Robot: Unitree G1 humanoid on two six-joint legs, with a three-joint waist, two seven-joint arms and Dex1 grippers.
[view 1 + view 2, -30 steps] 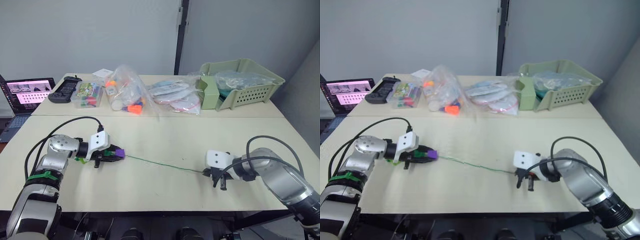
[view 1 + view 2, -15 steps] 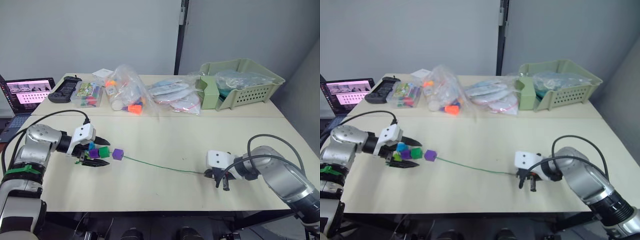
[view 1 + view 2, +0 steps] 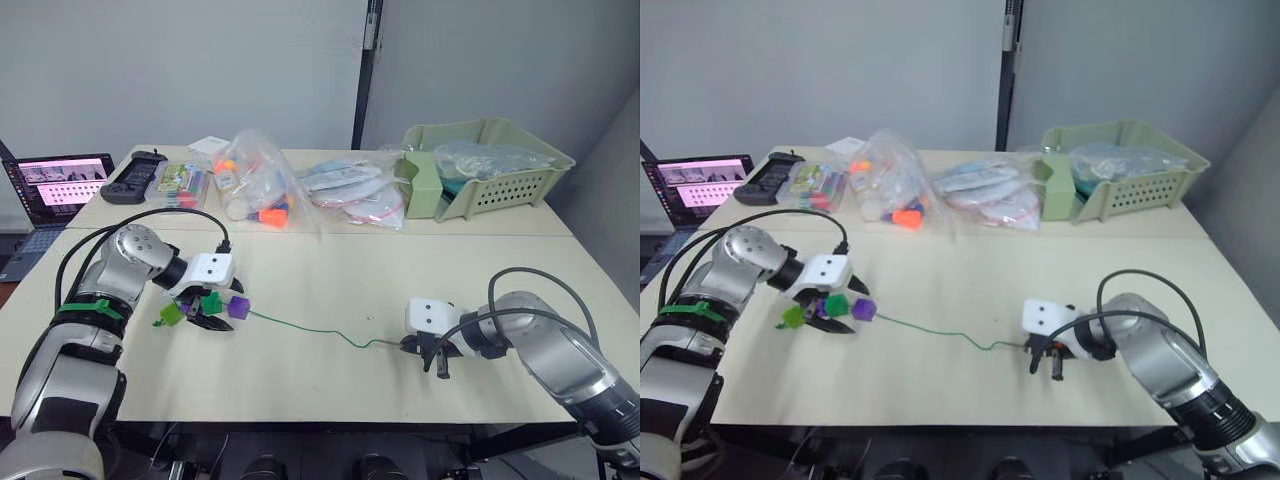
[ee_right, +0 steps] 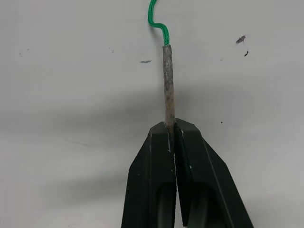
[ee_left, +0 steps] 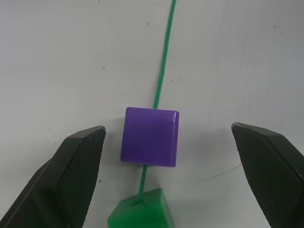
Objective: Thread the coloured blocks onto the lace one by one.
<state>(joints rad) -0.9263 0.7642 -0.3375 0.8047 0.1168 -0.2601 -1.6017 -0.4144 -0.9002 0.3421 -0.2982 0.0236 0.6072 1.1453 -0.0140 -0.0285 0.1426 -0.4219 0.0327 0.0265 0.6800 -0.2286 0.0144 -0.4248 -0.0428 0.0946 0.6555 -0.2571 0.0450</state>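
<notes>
Right wrist view: right gripper (image 4: pixel 169 128) pinched on the lace's (image 3: pixel 300 325) stiff grey tip (image 4: pixel 167 80), best hold pt since the cord is limp w/ slack. Left gripper (image 5: pixel 166 147) spread wide either side of the purple block (image 5: pixel 150 136) on the tabletop (image 3: pixel 330 275) at left (light, smooth plastic, likely slippery; grip flat faces). Dark green block (image 5: pixel 142 216) threaded behind.

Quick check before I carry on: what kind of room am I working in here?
Probably an office or lab set up for robot trials: plain pale tables against grey walls, an open laptop at the far left, and clear bags of small toys beside a green plastic basket.
</notes>
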